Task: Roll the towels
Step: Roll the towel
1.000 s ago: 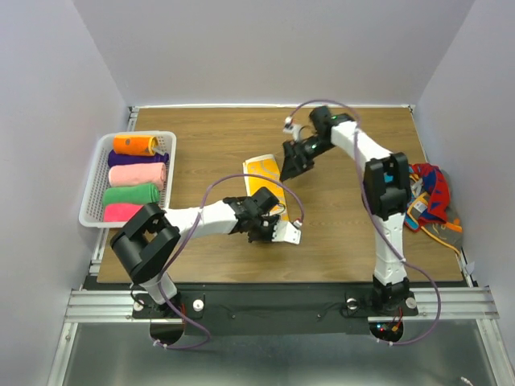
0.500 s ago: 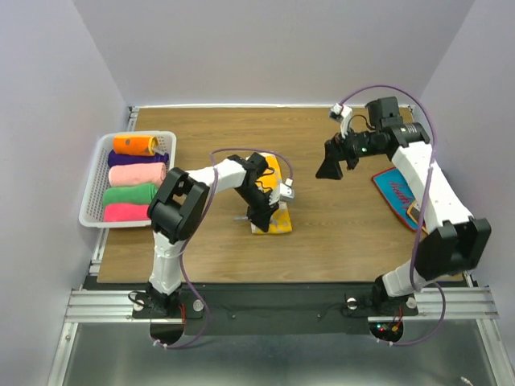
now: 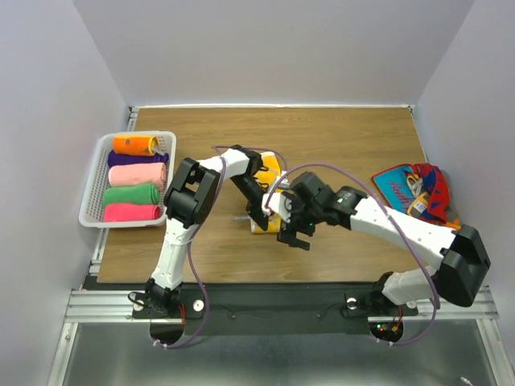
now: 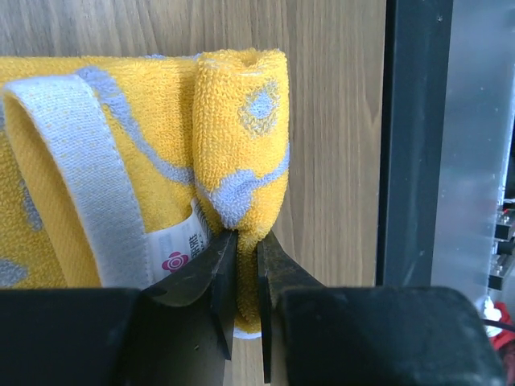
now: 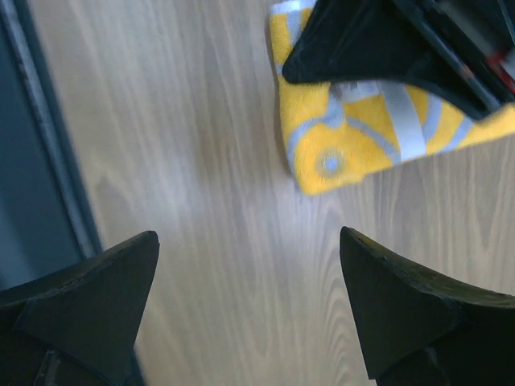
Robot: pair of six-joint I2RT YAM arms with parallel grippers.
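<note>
A yellow towel with grey-blue patterns (image 3: pixel 272 166) lies mid-table, its near end folded into a short roll (image 4: pixel 241 145). My left gripper (image 3: pixel 259 212) is shut on that rolled edge; in the left wrist view the gripper (image 4: pixel 245 251) pinches the terry cloth beside a white label. My right gripper (image 3: pixel 294 238) is open and empty just right of the towel's near end, low over bare wood. In the right wrist view this gripper (image 5: pixel 248 235) stands wide open, with the towel's corner (image 5: pixel 346 153) and the left gripper's black body (image 5: pixel 386 40) beyond it.
A white basket (image 3: pixel 92 173) at the far left holds several rolled towels. A heap of red, blue and multicoloured towels (image 3: pixel 422 193) lies at the right edge. The table's dark front rail (image 5: pixel 48 185) is close to both grippers.
My right arm has swung from farther back toward the front, to the table's middle, beside the yellow towel. My left gripper has stayed on the towel's near end, shifting only slightly.
</note>
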